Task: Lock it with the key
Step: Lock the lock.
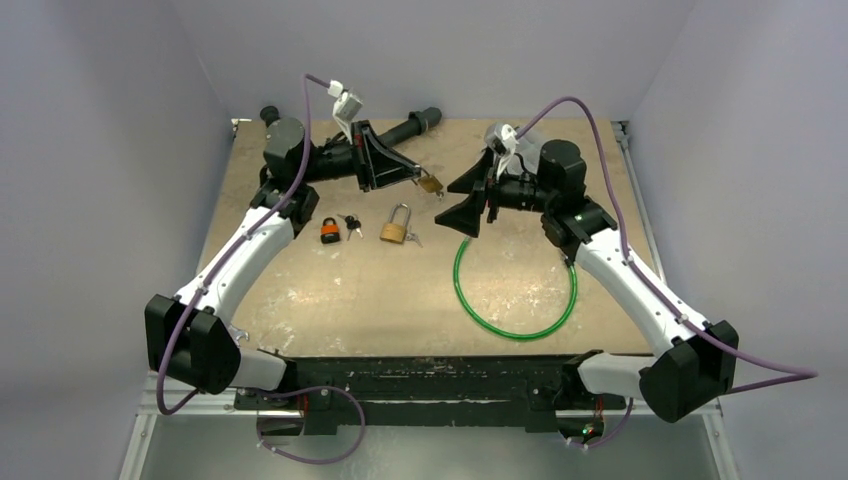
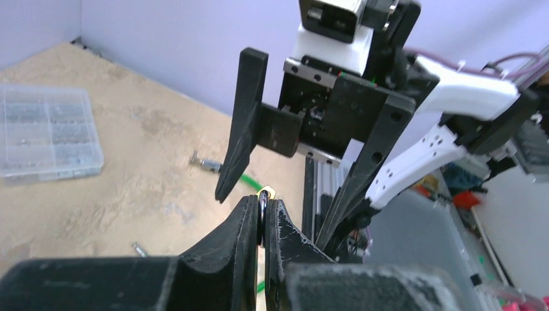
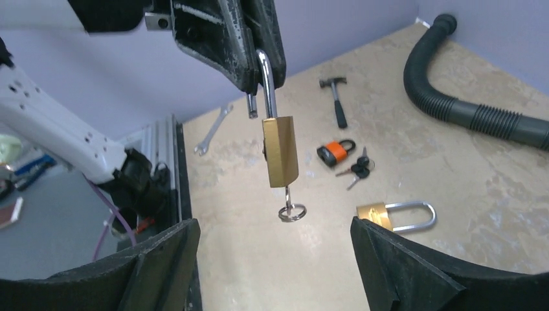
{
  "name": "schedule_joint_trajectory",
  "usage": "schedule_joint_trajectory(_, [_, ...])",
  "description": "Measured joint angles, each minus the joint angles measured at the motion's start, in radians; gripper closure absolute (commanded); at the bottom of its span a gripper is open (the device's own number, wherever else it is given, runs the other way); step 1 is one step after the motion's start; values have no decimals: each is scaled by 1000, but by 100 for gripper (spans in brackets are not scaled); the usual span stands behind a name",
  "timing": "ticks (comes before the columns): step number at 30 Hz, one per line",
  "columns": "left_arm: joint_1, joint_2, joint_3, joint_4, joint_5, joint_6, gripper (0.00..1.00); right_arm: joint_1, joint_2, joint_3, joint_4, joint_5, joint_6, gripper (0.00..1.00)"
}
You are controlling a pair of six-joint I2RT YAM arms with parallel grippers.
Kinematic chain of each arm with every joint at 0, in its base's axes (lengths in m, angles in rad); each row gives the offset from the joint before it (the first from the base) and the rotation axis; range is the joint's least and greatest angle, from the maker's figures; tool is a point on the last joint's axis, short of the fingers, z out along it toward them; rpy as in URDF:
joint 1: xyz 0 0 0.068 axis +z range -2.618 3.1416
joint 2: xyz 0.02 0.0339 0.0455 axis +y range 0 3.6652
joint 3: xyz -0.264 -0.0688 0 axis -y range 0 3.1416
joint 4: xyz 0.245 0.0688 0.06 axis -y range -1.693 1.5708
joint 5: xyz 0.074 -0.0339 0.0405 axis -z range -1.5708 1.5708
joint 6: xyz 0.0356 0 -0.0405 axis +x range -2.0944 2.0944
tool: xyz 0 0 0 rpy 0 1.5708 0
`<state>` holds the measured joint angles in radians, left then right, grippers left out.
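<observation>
Padlock (image 3: 280, 150), key (image 3: 289, 199) inserted, hangs from left pincer (image 3: 262, 79); right pincer (image 1: 468, 203) agape.

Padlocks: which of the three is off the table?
The brass padlock hanging by its shackle from the left gripper, a key in its underside. The orange padlock and the other brass padlock lie on the table.

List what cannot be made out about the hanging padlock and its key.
- Right wrist view: the top of the loop of the padlock is hidden between the left fingers.
- Right wrist view: the blade of the key sits inside the padlock, so its turn cannot be told.
- Left wrist view: the left fingers hide nearly all of the padlock.
- Top view: the key is too small to see.
</observation>
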<state>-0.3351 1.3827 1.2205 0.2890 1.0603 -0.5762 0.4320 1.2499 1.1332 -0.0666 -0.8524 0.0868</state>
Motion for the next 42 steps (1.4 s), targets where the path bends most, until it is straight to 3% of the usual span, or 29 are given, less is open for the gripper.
schedule_joint_trajectory(7, [0,6,-30,291,-89,-351,100,0,1,-5,216,1,196,7])
schedule_joint_trajectory(13, [0,15,-40,378,-144,-487,100,0,22,-29,418,17,294,12])
schedule_joint_trajectory(19, [-2,15,-40,397,-169,-532,100,17,86,-29,543,24,340,19])
schedule_joint_trajectory(22, [-2,15,-40,391,-181,-547,100,32,106,-29,578,30,345,30])
schedule_joint_trajectory(30, [-2,15,-41,382,-203,-568,100,46,120,-17,633,53,362,46])
schedule_joint_trajectory(40, [-2,16,-41,383,-210,-588,100,51,137,4,648,57,370,54])
schedule_joint_trajectory(42, [-2,16,-41,383,-211,-591,100,53,141,7,651,56,372,63])
